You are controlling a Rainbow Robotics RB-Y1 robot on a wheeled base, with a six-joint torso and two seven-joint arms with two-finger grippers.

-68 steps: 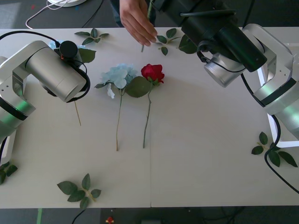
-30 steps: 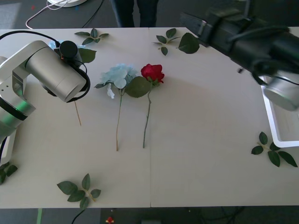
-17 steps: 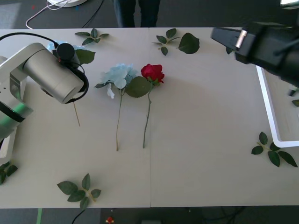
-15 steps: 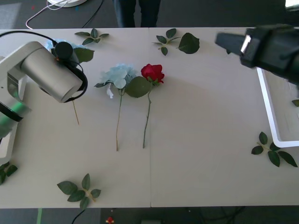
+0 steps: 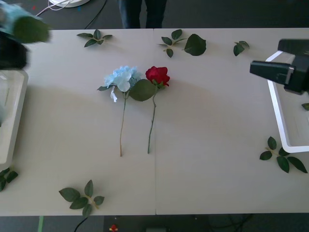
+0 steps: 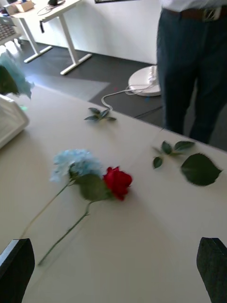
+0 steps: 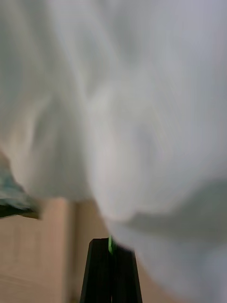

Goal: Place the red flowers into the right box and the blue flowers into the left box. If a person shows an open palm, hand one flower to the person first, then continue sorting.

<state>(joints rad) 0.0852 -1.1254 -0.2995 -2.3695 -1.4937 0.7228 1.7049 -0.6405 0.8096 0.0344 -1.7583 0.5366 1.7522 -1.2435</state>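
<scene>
Left pincer (image 7: 111, 270) swung with blue flower (image 5: 19, 24) above left box (image 5: 12, 125)

Your right gripper (image 6: 113, 270) hangs over the table (image 6: 156, 246), fingers wide apart. A blue hydrangea (image 6: 75, 163) and red rose (image 6: 117, 182) lie touching mid-table — leaf sprigs (image 6: 189, 163) near the far edge, where a person (image 6: 196, 66) stands.

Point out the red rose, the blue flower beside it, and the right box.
red rose (image 5: 158, 75), front view, on the bloom.
blue flower (image 5: 122, 77), front view, on the petal cluster.
right box (image 5: 276, 116), front view, on its near rim.
</scene>
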